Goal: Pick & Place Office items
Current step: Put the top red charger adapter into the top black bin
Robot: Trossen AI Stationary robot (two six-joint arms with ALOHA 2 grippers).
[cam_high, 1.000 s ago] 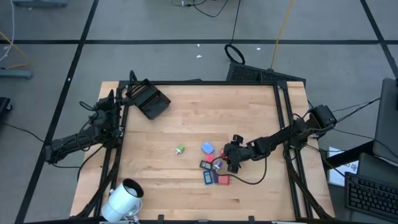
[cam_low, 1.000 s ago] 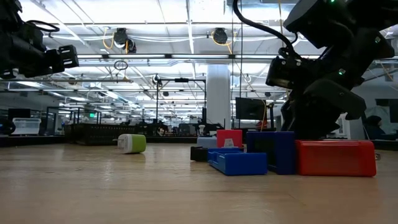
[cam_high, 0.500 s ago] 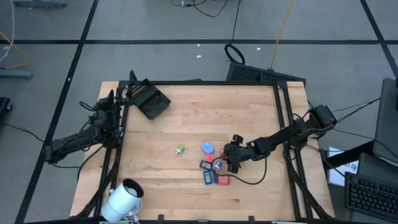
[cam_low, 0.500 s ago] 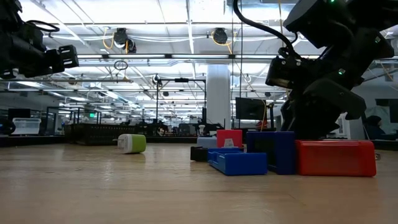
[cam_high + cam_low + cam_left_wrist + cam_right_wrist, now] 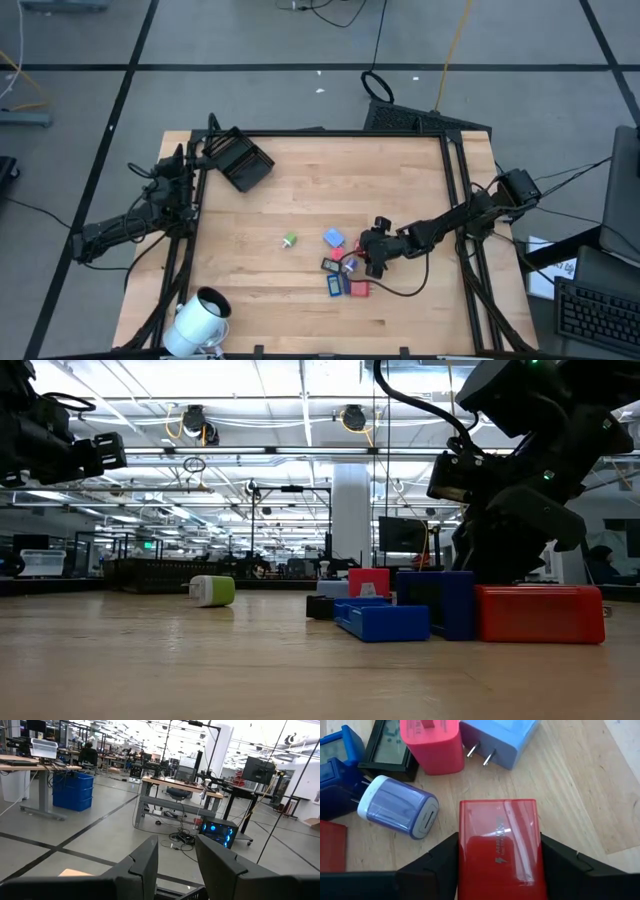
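the red block (image 5: 499,847) between the right gripper (image 5: 499,870)'s fingers ran off the wrist picture's edge. in the low view, items behind the blue tray-like piece (image 5: 382,621) were mostly hidden.

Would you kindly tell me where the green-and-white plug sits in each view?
High view: green-and-white plug mid-table.
Low view: left of centre, lying on the wood.
Left wrist view: not in it.
Right wrist view: not in it.
Shared landmark: red-and-blue cluster, on its right in both.

black compartmented tray (image 5: 240,161) at table's (image 5: 300,190) far-left corner, white cylinder (image 5: 200,318) at near-left edge
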